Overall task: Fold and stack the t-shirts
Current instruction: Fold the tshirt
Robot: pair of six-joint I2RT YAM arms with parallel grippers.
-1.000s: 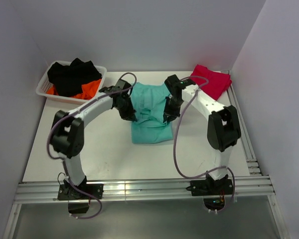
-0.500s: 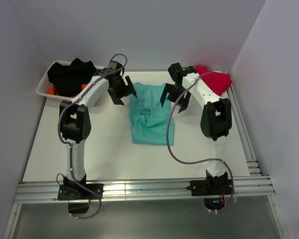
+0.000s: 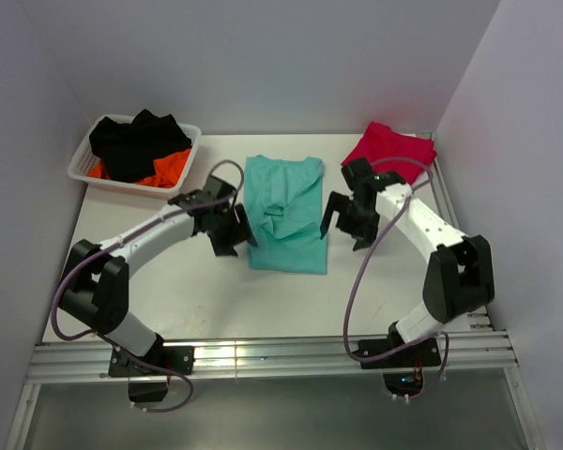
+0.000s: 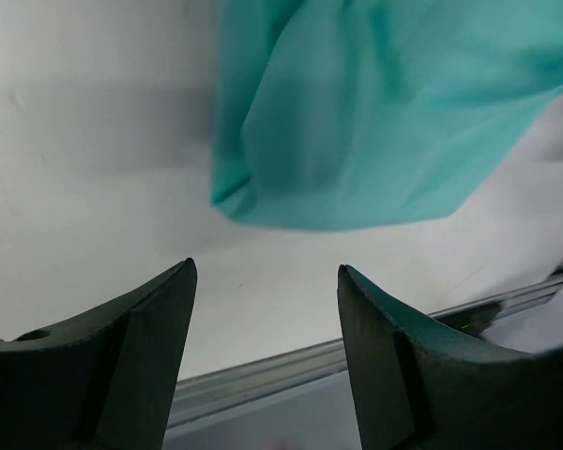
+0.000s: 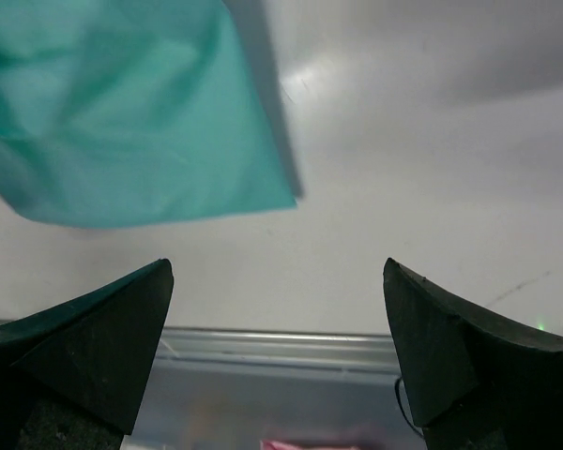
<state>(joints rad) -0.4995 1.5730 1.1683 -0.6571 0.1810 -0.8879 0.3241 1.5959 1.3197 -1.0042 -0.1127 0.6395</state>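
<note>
A teal-green t-shirt lies folded into a long strip in the middle of the table, with a rumpled crease near its centre. A crimson-red t-shirt lies folded at the back right corner. My left gripper hangs open just off the teal shirt's near left edge, holding nothing. My right gripper stands wide open just off its right edge, also holding nothing. The left wrist view has the teal shirt ahead of the open left gripper. In the right wrist view its corner sits beyond the open right gripper.
A white basket at the back left holds black and orange clothes. White walls close in the back and both sides. A metal rail runs along the near table edge by the arm bases.
Both grippers opened and let go of the teal shirt around its middle. Both arms then drew back toward the near side, and the shirt now lies about as long as before.
</note>
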